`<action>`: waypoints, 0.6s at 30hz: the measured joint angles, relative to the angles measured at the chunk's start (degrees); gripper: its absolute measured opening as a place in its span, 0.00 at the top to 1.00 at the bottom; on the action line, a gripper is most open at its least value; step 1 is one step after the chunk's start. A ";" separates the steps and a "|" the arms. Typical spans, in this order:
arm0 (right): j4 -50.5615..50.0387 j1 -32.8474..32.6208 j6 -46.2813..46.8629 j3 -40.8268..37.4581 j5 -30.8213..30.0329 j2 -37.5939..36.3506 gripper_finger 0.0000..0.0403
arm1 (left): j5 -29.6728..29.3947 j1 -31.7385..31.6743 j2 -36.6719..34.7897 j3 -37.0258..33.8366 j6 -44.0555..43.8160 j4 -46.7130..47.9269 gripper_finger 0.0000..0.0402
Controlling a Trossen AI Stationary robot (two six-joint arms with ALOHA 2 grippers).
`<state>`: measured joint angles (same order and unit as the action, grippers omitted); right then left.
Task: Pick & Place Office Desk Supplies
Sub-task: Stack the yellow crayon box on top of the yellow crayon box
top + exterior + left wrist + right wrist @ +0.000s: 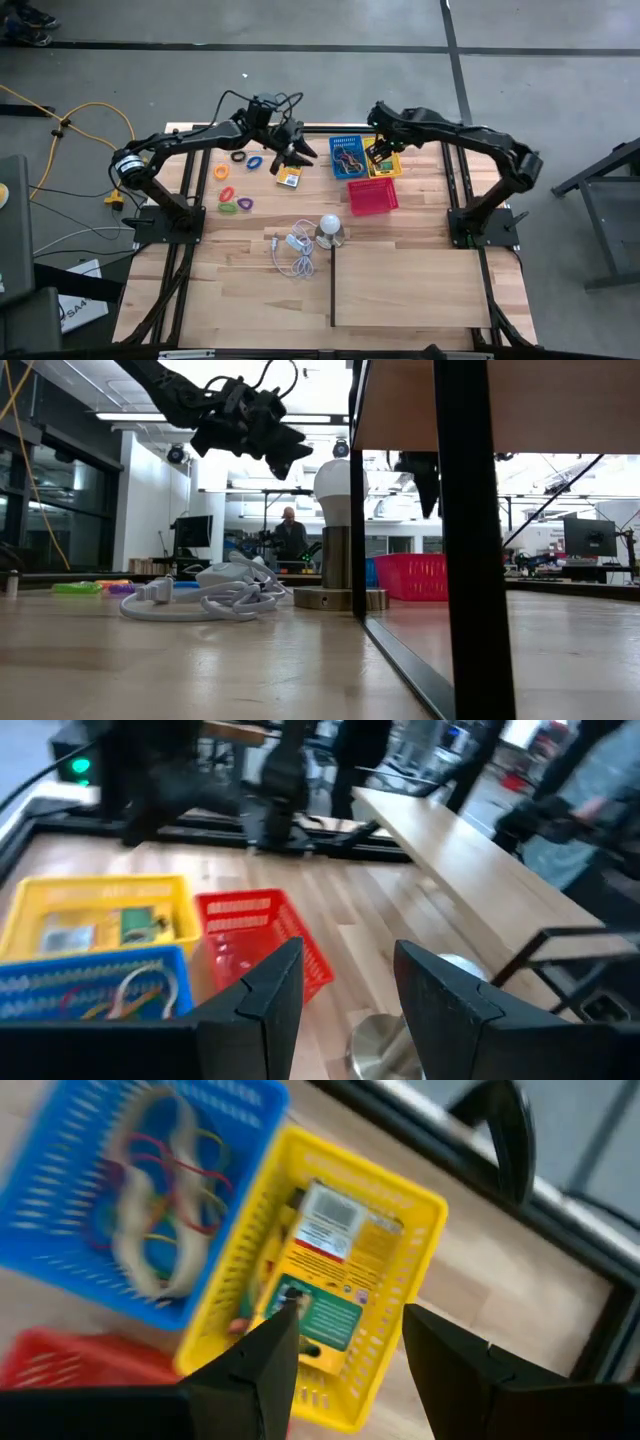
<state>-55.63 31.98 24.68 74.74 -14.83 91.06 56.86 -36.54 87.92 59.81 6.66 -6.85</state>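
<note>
My left gripper (296,153) hangs open and empty above the table, over a yellow-and-green packet (289,177) that lies flat on the wood. In the low view my left gripper (268,445) is well above the tabletop. Several coloured rings (236,185) lie on the table to its left. My right gripper (380,151) is open and empty over the yellow basket (320,1280), which holds yellow-and-green packets (325,1295). The blue basket (120,1200) beside it holds rubber bands (160,1190).
A red basket (372,195) stands in front of the blue and yellow ones. A white bulb on a silvery base (330,229) and a coiled white cord (294,250) sit mid-table. A raised wooden board (410,288) covers the near right.
</note>
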 joint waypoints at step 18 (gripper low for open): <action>10.83 -7.98 -22.50 0.04 4.96 -8.10 0.58 | -20.30 -8.34 0.00 0.00 4.55 21.37 0.62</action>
<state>-44.80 24.00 2.18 74.78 -9.87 82.96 36.56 -44.88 87.92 59.81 11.20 14.52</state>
